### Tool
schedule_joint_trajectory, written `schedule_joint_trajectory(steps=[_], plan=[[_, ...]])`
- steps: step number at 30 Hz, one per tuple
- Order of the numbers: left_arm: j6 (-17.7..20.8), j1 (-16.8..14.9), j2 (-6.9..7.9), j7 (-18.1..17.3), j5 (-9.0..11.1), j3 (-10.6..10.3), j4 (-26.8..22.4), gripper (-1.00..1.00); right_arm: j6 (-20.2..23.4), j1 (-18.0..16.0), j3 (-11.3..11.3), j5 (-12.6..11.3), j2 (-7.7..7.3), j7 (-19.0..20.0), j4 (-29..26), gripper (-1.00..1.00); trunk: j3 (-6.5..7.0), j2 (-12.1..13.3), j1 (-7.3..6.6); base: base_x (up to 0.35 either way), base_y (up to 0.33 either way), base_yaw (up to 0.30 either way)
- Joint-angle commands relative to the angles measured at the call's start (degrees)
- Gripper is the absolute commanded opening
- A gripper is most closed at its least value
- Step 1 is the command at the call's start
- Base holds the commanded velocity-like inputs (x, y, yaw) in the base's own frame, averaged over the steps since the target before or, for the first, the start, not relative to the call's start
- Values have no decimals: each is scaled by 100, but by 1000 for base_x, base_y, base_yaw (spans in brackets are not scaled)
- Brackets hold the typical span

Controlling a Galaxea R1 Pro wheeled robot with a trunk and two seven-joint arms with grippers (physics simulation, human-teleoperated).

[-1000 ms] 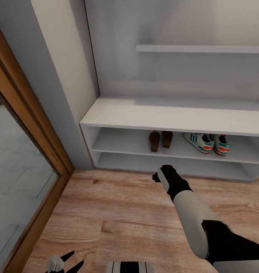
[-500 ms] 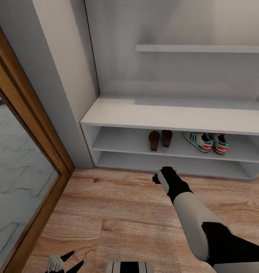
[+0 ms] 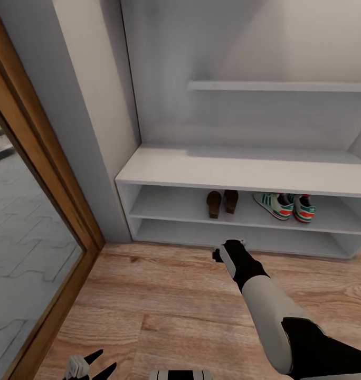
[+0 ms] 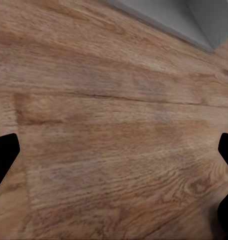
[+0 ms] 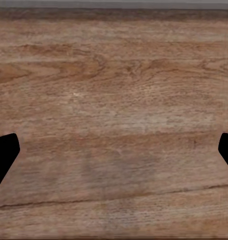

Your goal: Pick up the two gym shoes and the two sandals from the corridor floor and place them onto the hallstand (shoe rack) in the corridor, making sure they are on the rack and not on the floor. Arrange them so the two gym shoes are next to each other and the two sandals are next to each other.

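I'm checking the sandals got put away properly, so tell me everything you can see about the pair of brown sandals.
The sandals are two small brown open sandals, leather-like with lighter tan insoles. They stand side by side, close together, on the upper open tier of the hallstand, under its bench top. They rest flat on the shelf, apart from the gym shoes on the same tier. Nothing grips them. Strap detail is too small to make out.

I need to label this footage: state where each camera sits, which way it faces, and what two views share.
Head view: high on the robot, facing forward and down at the hallstand, sandals and gym shoes; right arm and left gripper show.
Left wrist view: near the left gripper, facing the corridor floor; dark fingertips at the edges.
Right wrist view: facing floor; fingertips at the edges.
Shared: plank floor.
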Motion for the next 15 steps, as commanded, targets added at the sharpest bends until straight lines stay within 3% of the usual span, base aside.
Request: schedule_joint_trajectory(steps=[1,3,5,7,8,10,13,14,15], plan=[[-30,-4,3,-20,-2,17,6,100,-40,164,-22,-7,7,-10,16,100,18,0,-3,0,0,0],[-30,-4,5,-18,-3,17,8,100,-236,366,-18,-11,7,-3,61,100,63,2,-9,0,0,0],[-30,-4,2,-12,-10,20,8,100,-1019,757,-12,8,7,232,314,100,107,5,-14,0,0,0],[-30,-4,3,-11,-12,23,9,100,-1167,809,-11,17,7,314,379,100,151,8,-19,0,0,0],[-30,0,8,-8,-18,36,12,100,-1605,933,-8,40,-7,612,632,100,169,48,-41,0,0,0],[-30,2,14,-3,-22,42,13,100,-1836,985,-7,49,-51,785,813,100,205,128,-85,0,0,0],[-30,4,25,4,-23,50,14,100,-2172,1040,-6,53,-231,1061,1211,100,259,248,-151,0,0,0],[-30,12,37,16,-27,61,15,100,-2535,1068,-6,53,-544,1527,1741,100,277,289,-173,0,0,0],[-30,16,43,23,-26,68,15,100,-2734,1089,-6,54,-692,1806,1944,100,295,329,-195,0,0,0]])
